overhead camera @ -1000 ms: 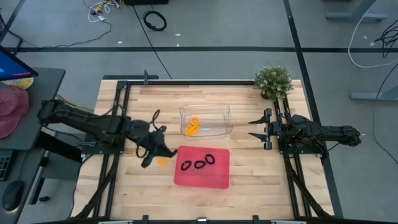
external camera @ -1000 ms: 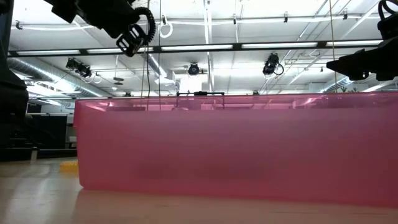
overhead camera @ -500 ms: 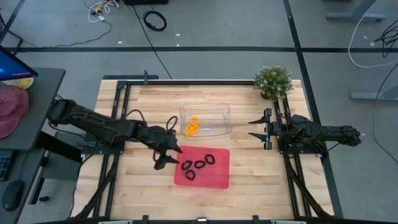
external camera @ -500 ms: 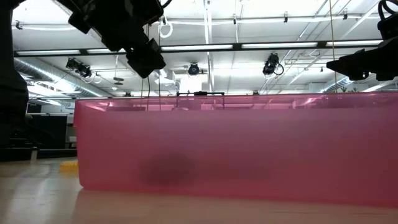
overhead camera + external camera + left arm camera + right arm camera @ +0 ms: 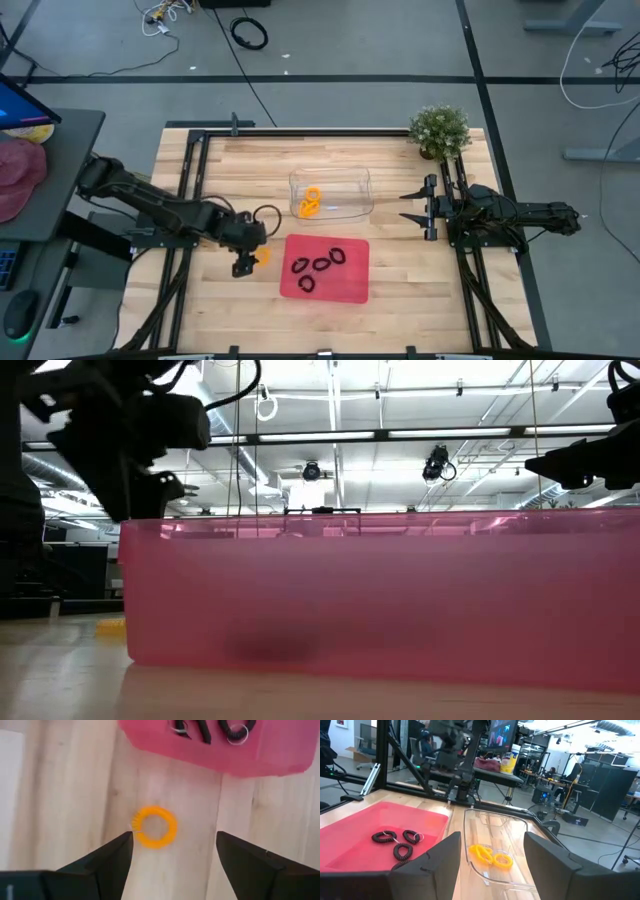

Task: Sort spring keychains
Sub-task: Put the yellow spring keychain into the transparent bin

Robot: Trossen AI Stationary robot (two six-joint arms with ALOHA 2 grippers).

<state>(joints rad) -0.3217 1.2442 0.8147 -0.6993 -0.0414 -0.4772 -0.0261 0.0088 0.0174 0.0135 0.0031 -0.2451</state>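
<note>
Fingers of the left gripper [image 5: 172,857] stood parted above the wooden table [image 5: 400,270], holding nothing. Between them, in the left wrist view, an orange spring keychain [image 5: 155,827] lay flat on the bare wood, touched by neither finger. From above, that same orange loop showed just beside the left edge of the pink tray [image 5: 345,285], outside it.

Past the loose loop lay the pink tray itself, with four black spring keychains [image 5: 318,266] resting on its floor; three sat in a loose row and a fourth lay slightly nearer the tray's front edge. In the low view the tray's wall filled most of the picture, and the left arm hung dark over its left end.

Behind the pink tray stood a clear plastic bin [image 5: 352,178], and in it a small heap of orange spring keychains [image 5: 310,203] lay against its left side.

Farther right, the right gripper [image 5: 403,205] waited well apart from the trays, above the table's right part, its fingers spread and empty. A potted plant [image 5: 440,130] stood at the table's far right corner.
</note>
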